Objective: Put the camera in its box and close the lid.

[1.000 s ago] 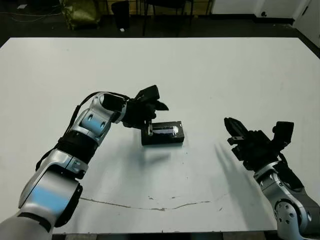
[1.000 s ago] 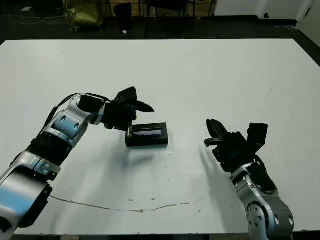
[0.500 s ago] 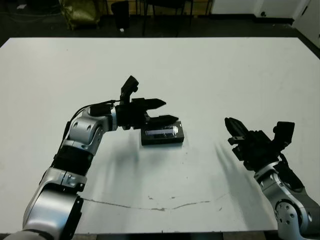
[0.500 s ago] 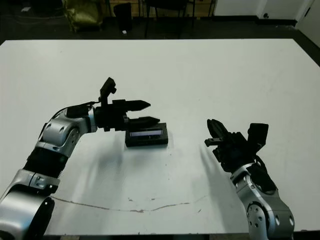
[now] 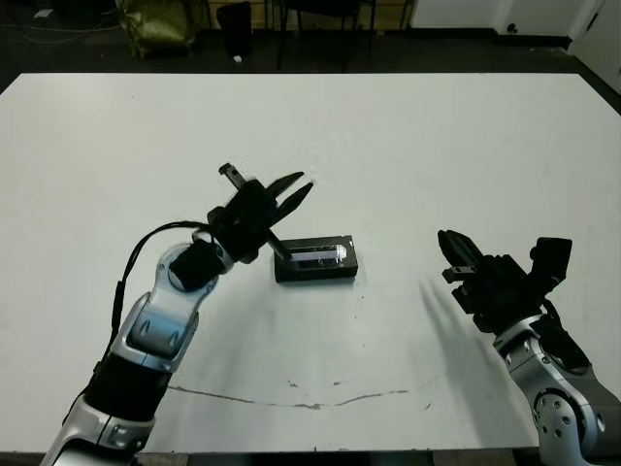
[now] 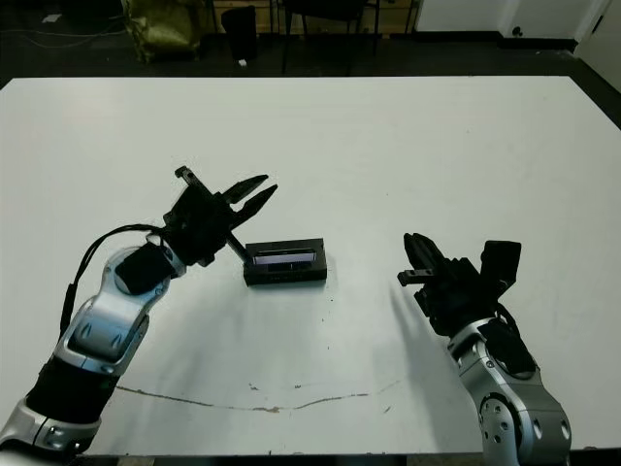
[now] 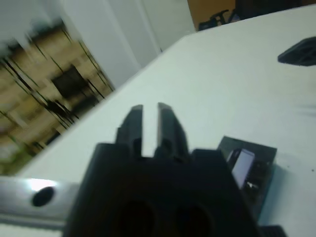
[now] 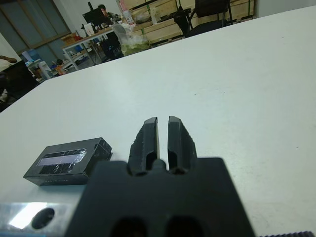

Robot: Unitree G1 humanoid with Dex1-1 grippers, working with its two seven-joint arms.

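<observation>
The box lies in the middle of the white table with the lid lying flat on it, its pale glossy strip and silver mark facing up. The box also shows in both wrist views. The camera is hidden. My left gripper hangs above the table just left of and behind the box, shut and holding nothing, with only a thin gap between its fingers. My right gripper is well to the right of the box, shut and holding nothing.
The table is bare white on all sides of the box. A thin dark crack line runs near the front edge. Beyond the far edge stand chair legs and a yellow-green bag.
My left gripper has lifted off the box's left end, pulled back to the left and tilted upward. Its fingers were spread half a second ago and are now together. The right arm has not moved.
</observation>
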